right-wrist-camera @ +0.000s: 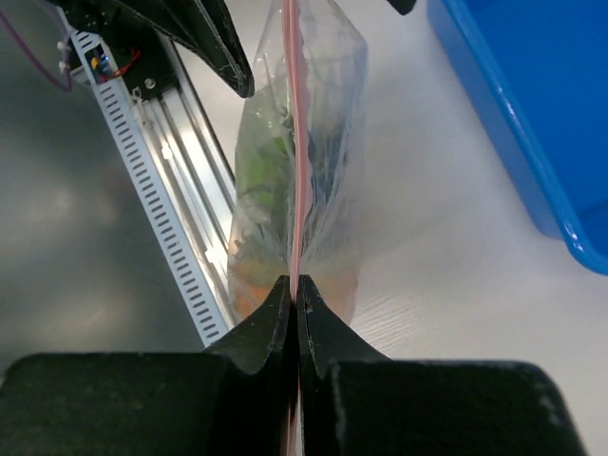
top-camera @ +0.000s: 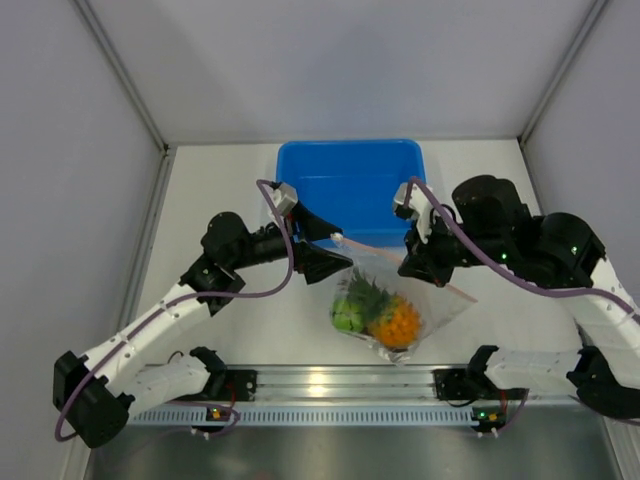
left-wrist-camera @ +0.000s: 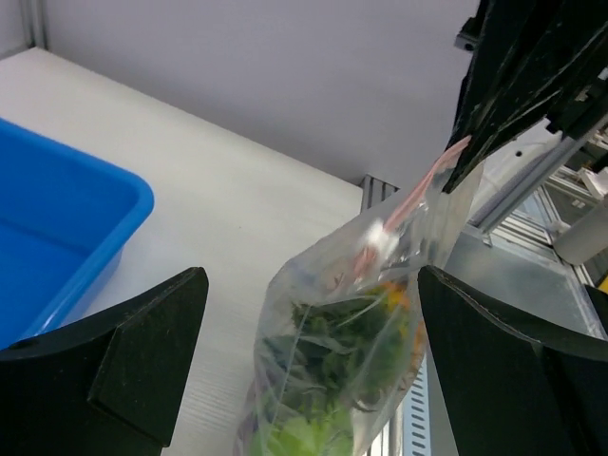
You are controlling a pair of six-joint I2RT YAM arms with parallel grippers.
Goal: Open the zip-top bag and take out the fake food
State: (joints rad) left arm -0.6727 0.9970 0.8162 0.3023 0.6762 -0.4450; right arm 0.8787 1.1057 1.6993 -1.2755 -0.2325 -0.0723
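Zip-top bag (top-camera: 405, 300): hangs by its pink zip strip (right-wrist-camera: 294, 142) in front of the blue tub (top-camera: 350, 175), over the table (top-camera: 220, 200) near the front rail (top-camera: 330, 385). Carries the fake food (top-camera: 385, 318) bunched in its low end. Cannot tell whether that end rests on the surface.

Right gripper (right-wrist-camera: 294, 296): pressed together, pinching the strip at the bag's right end. Arm folded back from its base, elbow out to the right, wrist turned left and down over the corner.

Left gripper (top-camera: 338, 247): spread wide, fingers (left-wrist-camera: 142, 351) on either side of the bag's other end, white tab (left-wrist-camera: 380, 237) between them. No clear contact with the plastic. Arm reaching in from the near-left corner, elbow raised, forearm pointing right.
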